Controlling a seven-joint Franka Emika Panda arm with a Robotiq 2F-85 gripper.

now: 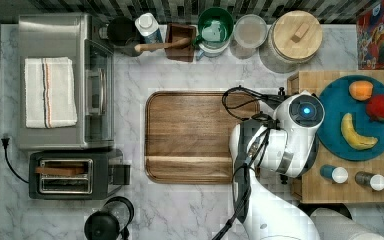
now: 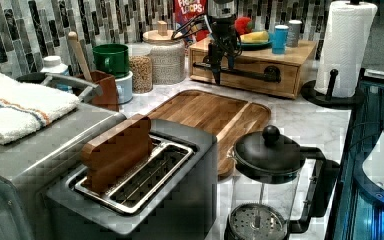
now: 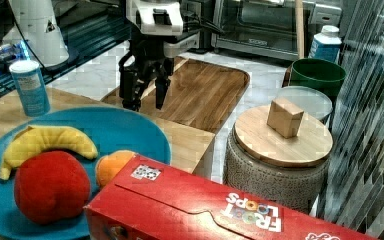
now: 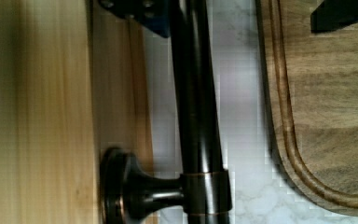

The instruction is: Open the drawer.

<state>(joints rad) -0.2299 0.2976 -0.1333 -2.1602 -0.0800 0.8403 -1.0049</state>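
At the drawer [image 2: 245, 75] front, gripper [image 2: 222, 70] points down with fingers spread either side of the black handle [image 4: 196, 102]. Nothing is clamped. Drawer sits closed beside the tray [image 1: 195, 136].

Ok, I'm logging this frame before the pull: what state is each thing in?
Drawer: shut.
Gripper: open, fingers either side of the black handle bar.
Jar: wooden lid on.
French press: lid on.
Toaster: brown slice standing in slot.
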